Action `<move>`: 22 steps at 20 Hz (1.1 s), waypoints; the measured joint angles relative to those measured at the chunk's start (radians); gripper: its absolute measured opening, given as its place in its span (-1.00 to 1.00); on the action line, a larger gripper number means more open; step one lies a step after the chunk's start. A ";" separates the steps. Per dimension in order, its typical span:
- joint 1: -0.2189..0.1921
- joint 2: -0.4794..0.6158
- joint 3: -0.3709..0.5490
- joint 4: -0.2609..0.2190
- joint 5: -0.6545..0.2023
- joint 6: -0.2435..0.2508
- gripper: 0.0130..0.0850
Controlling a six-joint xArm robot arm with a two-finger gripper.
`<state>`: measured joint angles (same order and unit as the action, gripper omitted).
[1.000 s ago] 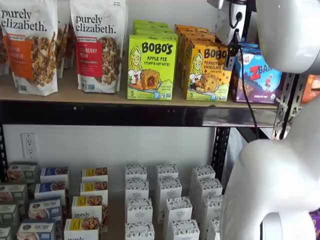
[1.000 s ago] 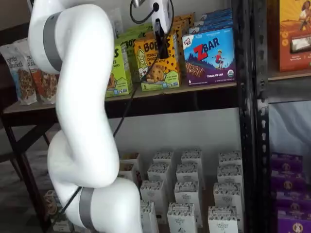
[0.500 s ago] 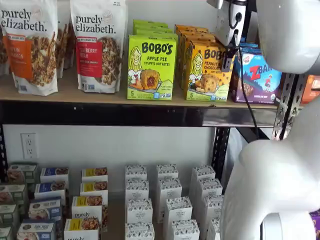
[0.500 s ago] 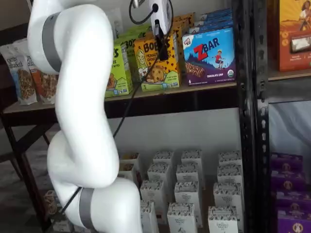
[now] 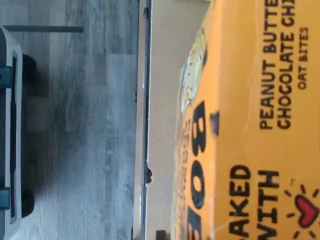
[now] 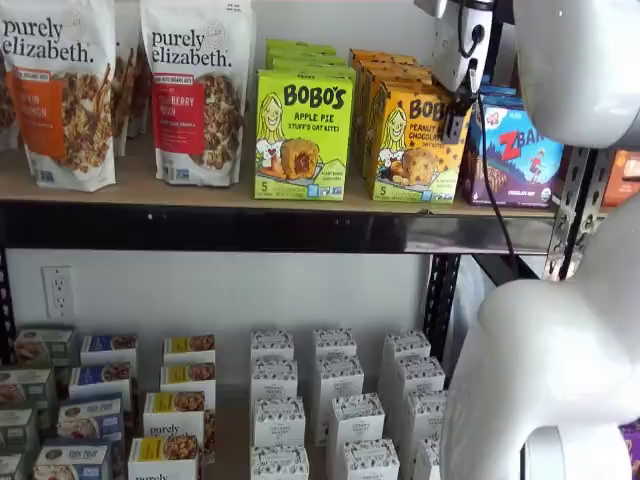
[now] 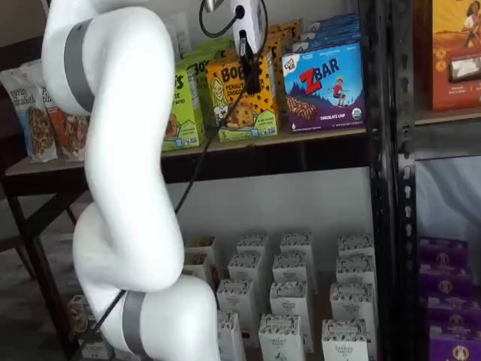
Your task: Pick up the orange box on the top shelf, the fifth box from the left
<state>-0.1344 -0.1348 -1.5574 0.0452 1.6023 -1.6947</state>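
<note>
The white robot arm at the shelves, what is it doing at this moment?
The arm has its gripper at the front of the orange box on the top shelf, between a green Bobo's carton and a ZBar carton. Whether the fingers are closed on it cannot be told. The box stands on the shelf.

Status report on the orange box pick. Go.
Gripper in front of the orange box, fingers side-on, state unclear. Box on the top shelf, upright in its row. Green carton and ZBar carton flank it.
</note>
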 joint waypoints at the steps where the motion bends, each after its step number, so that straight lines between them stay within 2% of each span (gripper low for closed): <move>1: -0.001 0.000 -0.001 0.002 0.001 0.000 0.22; 11: -0.002 -0.006 0.004 0.012 -0.004 -0.001 0.22; 12: -0.001 -0.006 0.005 0.012 -0.004 0.000 0.11; 13: -0.001 -0.006 0.005 0.012 -0.004 0.000 0.11; 14: -0.001 -0.006 0.005 0.013 -0.004 0.001 0.00; 15: -0.001 -0.006 0.005 0.014 -0.004 0.001 0.00; 16: -0.001 -0.006 0.005 0.015 -0.004 0.001 -0.11; 17: -0.001 -0.006 0.004 0.016 -0.003 0.001 -0.11; 18: -0.001 -0.006 0.004 0.017 -0.003 0.001 -0.22; 19: -0.001 -0.007 0.004 0.019 -0.002 0.002 -0.22; 22: -0.003 -0.008 0.003 0.025 0.001 0.000 -0.44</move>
<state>-0.1374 -0.1424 -1.5546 0.0703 1.6029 -1.6943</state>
